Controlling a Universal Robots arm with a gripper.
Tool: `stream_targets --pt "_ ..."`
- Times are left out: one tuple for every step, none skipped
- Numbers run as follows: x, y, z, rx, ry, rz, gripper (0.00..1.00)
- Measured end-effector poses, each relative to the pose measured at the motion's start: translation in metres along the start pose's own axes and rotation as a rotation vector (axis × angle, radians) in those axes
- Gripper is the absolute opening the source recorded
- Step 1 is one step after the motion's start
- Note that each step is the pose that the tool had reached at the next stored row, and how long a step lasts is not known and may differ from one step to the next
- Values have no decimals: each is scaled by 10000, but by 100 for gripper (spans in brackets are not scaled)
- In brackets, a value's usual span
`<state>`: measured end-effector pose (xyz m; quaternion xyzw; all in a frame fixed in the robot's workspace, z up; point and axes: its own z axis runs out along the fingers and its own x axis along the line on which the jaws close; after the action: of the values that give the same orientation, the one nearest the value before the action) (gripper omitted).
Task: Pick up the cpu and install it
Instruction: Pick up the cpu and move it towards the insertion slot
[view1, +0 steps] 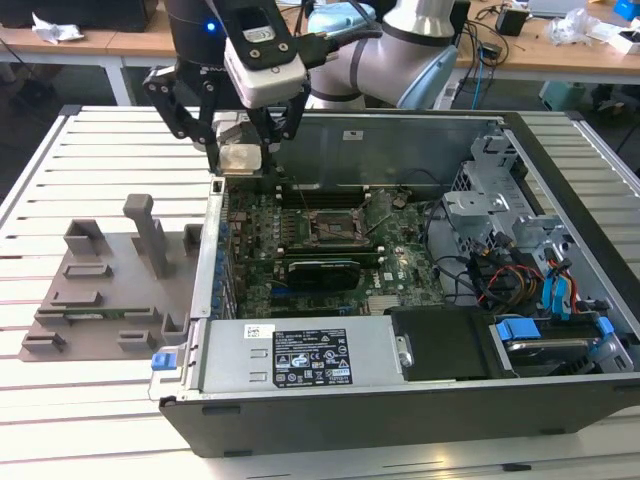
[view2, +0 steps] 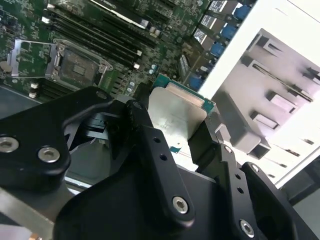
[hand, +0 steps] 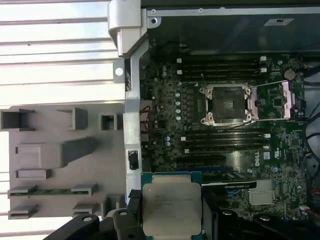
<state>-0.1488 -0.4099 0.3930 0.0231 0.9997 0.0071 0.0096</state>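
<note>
The cpu (view1: 242, 158), a small square chip with a pale silver top, hangs in the air between the black fingers of my gripper (view1: 243, 162), which is shut on it. It hovers over the far corner of the open computer case (view1: 560, 390), on the exterior view's left, just above the case's wall. The dark motherboard socket (view1: 330, 226) lies open and bare, lower and toward the exterior view's right of the chip. Both wrist views show the cpu (hand: 171, 206) (view2: 176, 111) clamped by its edges, with the socket (hand: 227, 104) (view2: 75, 66) some way off.
A grey holder tray (view1: 110, 290) sits on the slatted table outside the case, with a green memory stick (hand: 52, 191) in one slot. Inside the case are a black card (view1: 322, 270), the power supply (view1: 300, 360), and a drive cage with cables (view1: 505, 225).
</note>
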Motion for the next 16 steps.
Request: stream_targets --pt "-45 2 1 1 3 0 55" --pt "-76 3 2 0 3 -1 55" --pt "-96 4 2 0 4 -1 55" --pt "-109 5 2 0 4 -1 55" --pt "-146 7 3 0 5 0 55" --pt "-186 9 4 1 7 1 55" --pt "-210 10 4 0 9 0 55" --pt "-229 11 5 0 9 -1 55" --pt "-265 12 5 1 10 -2 55" --pt "-294 14 6 0 11 0 55" --pt "-319 15 7 0 11 0 55" --pt "-338 16 7 0 12 0 55" --pt "-356 17 7 1 12 0 55" --pt "-376 18 7 1 13 0 55" --pt "-408 19 8 1 14 -1 55" --pt "-438 21 9 1 16 0 55"
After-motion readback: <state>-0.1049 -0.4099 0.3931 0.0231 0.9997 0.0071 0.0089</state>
